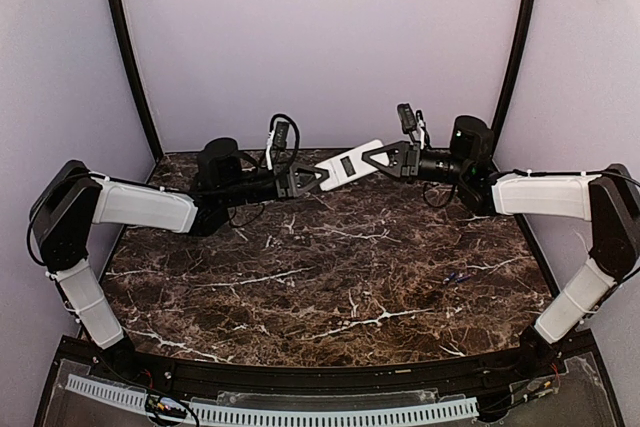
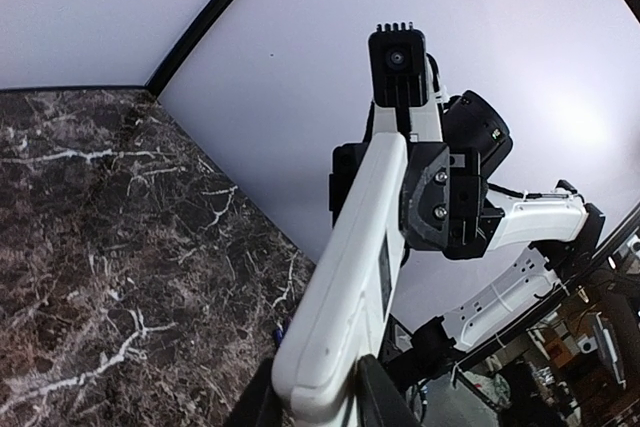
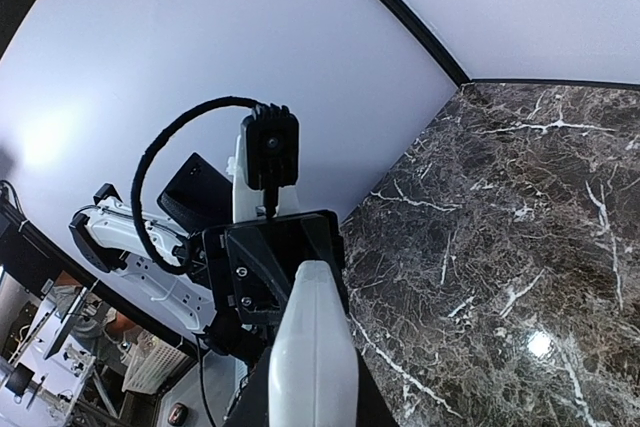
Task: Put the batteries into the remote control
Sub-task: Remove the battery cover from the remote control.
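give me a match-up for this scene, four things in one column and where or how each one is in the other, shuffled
Things:
A remote control
B batteries
C left gripper
D table

States:
1 dark marble with white veins
2 lying loose on the surface, right side
3 held in the air, white back up
4 shut on one end of the remote

Pairs: A-3, B-2, C-4, D-1

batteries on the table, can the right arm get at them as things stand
Probably not yet. Nothing on the table blocks the batteries, but the right gripper is shut on the remote, held up with the left gripper. It would have to let go first.
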Controlling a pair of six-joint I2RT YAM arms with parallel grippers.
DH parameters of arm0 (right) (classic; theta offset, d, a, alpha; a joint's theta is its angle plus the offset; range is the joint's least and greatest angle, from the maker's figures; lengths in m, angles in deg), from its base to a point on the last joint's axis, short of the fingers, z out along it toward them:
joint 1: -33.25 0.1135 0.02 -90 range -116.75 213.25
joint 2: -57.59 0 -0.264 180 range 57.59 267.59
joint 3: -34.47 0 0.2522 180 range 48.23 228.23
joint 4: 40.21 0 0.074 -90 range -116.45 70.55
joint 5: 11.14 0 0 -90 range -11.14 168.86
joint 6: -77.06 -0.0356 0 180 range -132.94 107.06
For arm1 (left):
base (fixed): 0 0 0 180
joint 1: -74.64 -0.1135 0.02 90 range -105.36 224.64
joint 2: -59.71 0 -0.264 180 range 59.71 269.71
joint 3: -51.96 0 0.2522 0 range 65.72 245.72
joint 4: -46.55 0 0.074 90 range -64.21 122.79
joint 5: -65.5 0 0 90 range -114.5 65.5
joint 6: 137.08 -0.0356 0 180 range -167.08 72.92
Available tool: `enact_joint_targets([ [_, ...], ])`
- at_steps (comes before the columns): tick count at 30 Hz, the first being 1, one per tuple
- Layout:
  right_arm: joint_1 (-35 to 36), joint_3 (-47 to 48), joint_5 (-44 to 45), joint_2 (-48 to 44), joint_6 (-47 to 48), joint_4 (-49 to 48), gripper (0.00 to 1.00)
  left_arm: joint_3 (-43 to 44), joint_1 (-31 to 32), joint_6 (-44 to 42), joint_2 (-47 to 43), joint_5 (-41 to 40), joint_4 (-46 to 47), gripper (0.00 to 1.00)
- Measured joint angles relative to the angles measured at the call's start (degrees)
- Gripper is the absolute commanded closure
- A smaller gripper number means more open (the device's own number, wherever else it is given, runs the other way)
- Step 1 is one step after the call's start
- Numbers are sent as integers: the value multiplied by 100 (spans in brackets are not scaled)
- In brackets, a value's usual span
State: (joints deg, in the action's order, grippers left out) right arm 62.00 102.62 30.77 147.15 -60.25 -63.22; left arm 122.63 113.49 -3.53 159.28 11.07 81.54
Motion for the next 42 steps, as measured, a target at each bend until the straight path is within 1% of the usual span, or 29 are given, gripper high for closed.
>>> enact_joint_targets([
  [3,-7,0,0,0,74,15,100,0,0,35,0,17,-20,82],
  [8,-42,0,-39,-11,155,20,100,0,-2,68,0,39,-2,79],
  [10,-50,0,-52,-20,157,37,100,-7,-7,66,0,42,9,74],
  [11,-57,-2,-68,-22,155,39,100,-7,-7,66,0,44,15,66],
  [13,-68,-13,-81,-22,133,39,100,-7,-9,28,0,46,24,58],
  [14,-74,-22,-79,-22,122,39,100,-7,-7,31,0,48,22,57],
  [19,-81,-66,-74,-22,42,22,100,-7,-11,24,7,39,-26,67],
  [22,-90,-87,-74,-22,4,7,100,-7,-11,13,9,37,-92,77],
  [24,-96,-87,-61,-22,9,15,100,-7,-11,-2,9,37,-107,81],
  [27,-103,-87,-70,-22,52,35,100,-7,-11,24,9,39,-136,82],
  [31,-138,-87,-98,-22,101,39,100,-7,-11,35,9,57,-160,78],
  [34,-151,-87,-127,-22,87,33,100,-9,-11,35,15,81,-101,78],
  [36,-157,-87,-142,-24,87,37,100,-9,-11,39,37,101,-55,71],
  [37,-166,-87,-140,-26,87,39,100,-9,-11,39,52,107,-35,62],
  [39,-179,-92,-140,-26,85,33,100,-9,-11,33,76,114,-31,55],
  [40,-184,-101,-138,-26,70,26,100,-9,-11,61,90,118,-37,55],
  [42,-192,-129,-140,-26,44,9,100,-9,-11,63,101,125,-59,61],
])
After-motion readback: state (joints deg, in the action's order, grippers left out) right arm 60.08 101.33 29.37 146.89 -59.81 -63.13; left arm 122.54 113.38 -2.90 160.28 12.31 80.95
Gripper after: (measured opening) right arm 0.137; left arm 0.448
